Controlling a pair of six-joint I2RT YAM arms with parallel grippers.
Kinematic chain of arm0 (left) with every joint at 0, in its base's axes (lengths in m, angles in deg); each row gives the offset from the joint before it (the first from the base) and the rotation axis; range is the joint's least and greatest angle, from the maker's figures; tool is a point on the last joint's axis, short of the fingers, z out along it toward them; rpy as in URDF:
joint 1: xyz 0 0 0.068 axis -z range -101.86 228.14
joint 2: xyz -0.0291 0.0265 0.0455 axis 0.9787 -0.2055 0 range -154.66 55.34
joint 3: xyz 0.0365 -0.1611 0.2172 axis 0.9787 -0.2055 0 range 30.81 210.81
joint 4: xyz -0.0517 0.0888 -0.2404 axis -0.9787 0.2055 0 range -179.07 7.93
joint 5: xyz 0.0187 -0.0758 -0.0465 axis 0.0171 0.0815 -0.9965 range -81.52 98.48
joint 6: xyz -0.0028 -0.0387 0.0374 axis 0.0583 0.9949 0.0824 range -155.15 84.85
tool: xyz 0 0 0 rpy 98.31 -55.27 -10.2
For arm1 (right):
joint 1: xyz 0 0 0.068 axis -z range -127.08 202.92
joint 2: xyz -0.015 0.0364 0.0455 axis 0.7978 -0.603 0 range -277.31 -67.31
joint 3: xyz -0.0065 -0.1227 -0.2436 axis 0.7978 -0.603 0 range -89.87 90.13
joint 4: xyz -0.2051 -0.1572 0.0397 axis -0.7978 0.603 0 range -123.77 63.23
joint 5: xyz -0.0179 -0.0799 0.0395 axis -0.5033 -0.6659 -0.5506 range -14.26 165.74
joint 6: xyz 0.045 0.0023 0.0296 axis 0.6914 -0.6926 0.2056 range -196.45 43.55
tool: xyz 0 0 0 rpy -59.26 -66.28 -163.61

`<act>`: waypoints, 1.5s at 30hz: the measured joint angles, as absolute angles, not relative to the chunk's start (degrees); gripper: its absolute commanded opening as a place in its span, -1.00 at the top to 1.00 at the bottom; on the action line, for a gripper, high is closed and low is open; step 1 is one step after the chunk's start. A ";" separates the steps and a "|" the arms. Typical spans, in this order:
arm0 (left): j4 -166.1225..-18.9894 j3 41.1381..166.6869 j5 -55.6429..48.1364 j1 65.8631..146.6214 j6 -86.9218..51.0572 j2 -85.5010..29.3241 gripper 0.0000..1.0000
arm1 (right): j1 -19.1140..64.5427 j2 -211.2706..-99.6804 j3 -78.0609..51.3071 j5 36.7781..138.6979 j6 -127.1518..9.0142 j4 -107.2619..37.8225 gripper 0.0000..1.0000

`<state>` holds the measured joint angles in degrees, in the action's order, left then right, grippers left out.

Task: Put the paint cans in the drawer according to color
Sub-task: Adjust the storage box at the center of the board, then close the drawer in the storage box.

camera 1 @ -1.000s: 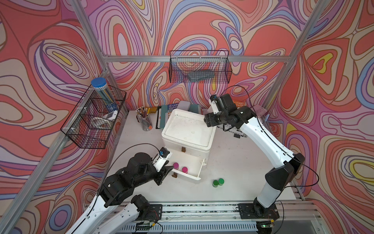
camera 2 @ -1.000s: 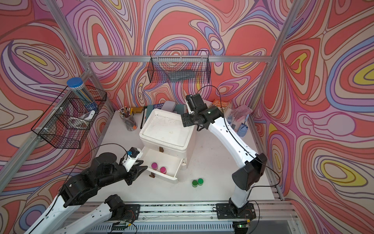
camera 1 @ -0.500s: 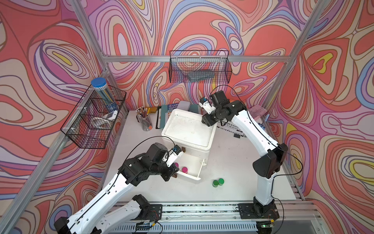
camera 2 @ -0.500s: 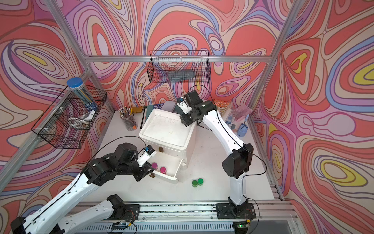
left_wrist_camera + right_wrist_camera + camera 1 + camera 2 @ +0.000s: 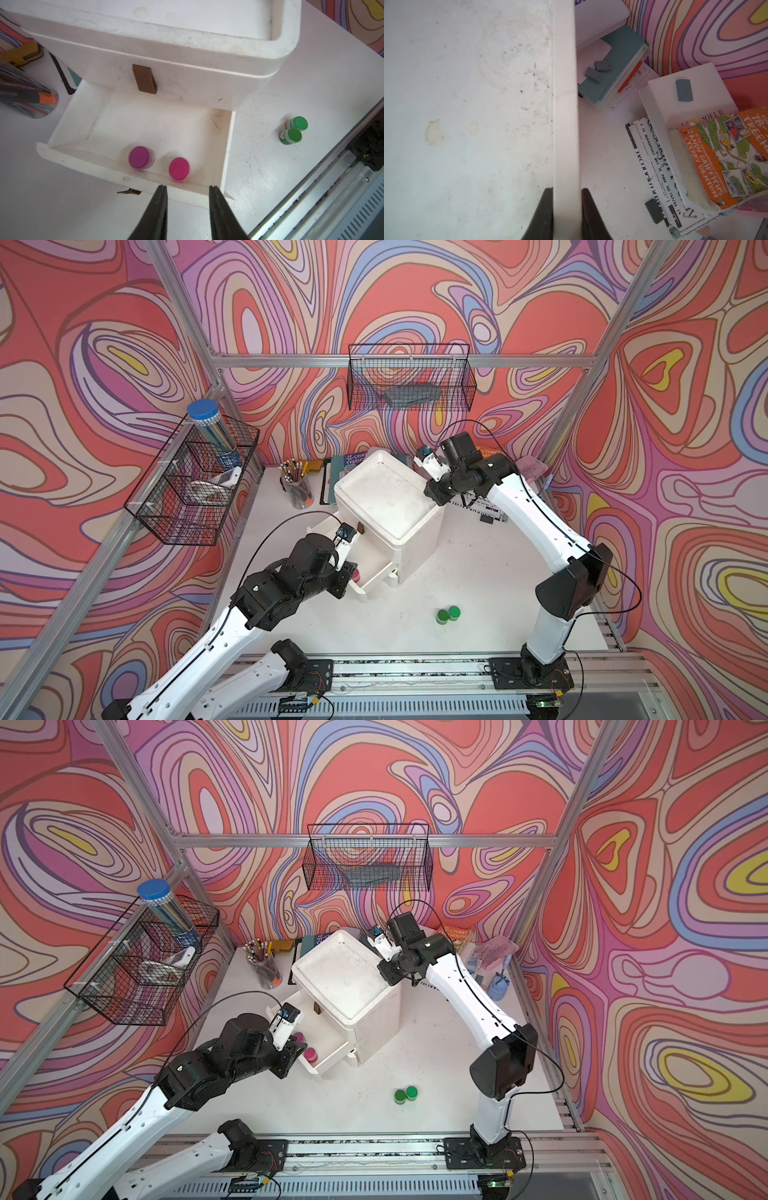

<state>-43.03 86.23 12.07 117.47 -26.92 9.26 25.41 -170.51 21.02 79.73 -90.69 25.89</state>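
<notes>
**Desk (image 5: 478, 572) holds two green cans (image 5: 443, 616), closer to the left jaws**

Swirl-patterned walls ring the white desk and its drawer unit (image 5: 386, 497). The unit's bottom drawer (image 5: 145, 120) is pulled out, with two pink cans (image 5: 140, 156) against its front wall. The green cans stand upright and touching off the unit's front corner, outside the drawer. The left jaws hover at the drawer front, narrowly parted and empty, the nearer to that pair. The right jaws are clamped on the unit's top rim (image 5: 564, 104), opposite the drawer.

Swirl-patterned walls (image 5: 104, 344), aluminium frame (image 5: 291, 361), white tabletop (image 5: 478, 585).
</notes>
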 measured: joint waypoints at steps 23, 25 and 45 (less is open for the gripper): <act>-59.49 69.64 6.69 104.67 3.50 4.58 0.66 | 30.15 -161.39 9.57 78.90 -89.03 22.22 0.65; -62.57 69.24 3.48 104.67 4.11 2.59 0.67 | 30.31 -161.35 9.48 79.29 -88.81 22.02 0.66; -75.71 73.70 -5.96 105.26 4.79 -17.58 0.60 | 31.77 -160.35 7.01 82.66 -87.94 18.22 0.73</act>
<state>-75.71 73.70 -5.96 105.26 4.79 -17.58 31.77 -160.35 7.01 82.66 -87.94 18.22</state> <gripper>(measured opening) 0.197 0.207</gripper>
